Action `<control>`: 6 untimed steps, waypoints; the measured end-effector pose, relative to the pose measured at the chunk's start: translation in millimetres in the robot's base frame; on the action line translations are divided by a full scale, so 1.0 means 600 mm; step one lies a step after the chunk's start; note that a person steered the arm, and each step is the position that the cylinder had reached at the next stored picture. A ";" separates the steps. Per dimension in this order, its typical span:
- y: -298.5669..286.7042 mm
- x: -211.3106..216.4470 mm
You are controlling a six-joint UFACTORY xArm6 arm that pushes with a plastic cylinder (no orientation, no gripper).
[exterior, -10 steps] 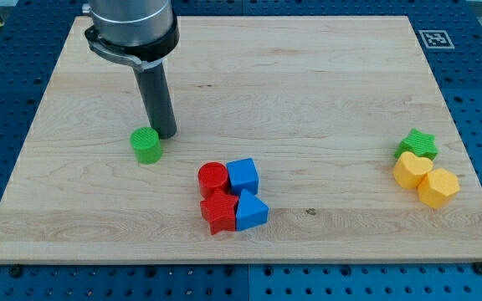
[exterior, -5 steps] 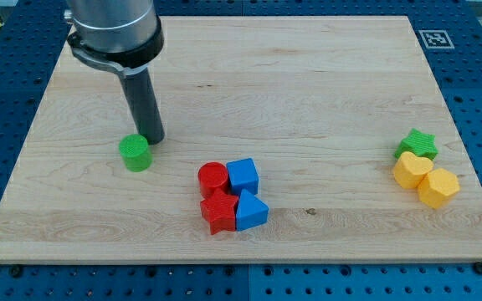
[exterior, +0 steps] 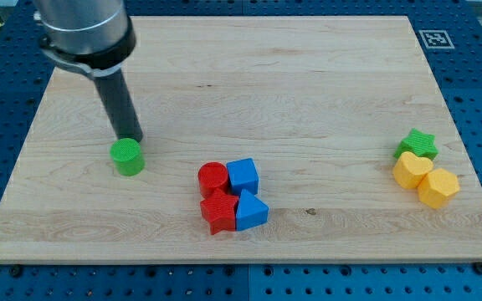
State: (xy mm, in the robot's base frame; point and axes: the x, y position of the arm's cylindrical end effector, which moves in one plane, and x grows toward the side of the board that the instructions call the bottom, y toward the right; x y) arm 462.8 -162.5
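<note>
Pressing at the upper-right edge of the small green cylinder block [exterior: 127, 157], my tip [exterior: 131, 139] is a bare rod, no jaws, so contact is side-on.

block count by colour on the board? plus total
green: 2, the green cylinder beside my tip and the green star
red: 2, the red cylinder and the red block
blue: 2, the blue cube and the blue triangular block
yellow: 2, the yellow heart and the yellow hexagon
total: 8
</note>
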 end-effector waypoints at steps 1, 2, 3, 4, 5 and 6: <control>-0.005 0.000; 0.013 0.004; 0.042 0.000; 0.054 0.021; 0.020 0.051; -0.013 0.068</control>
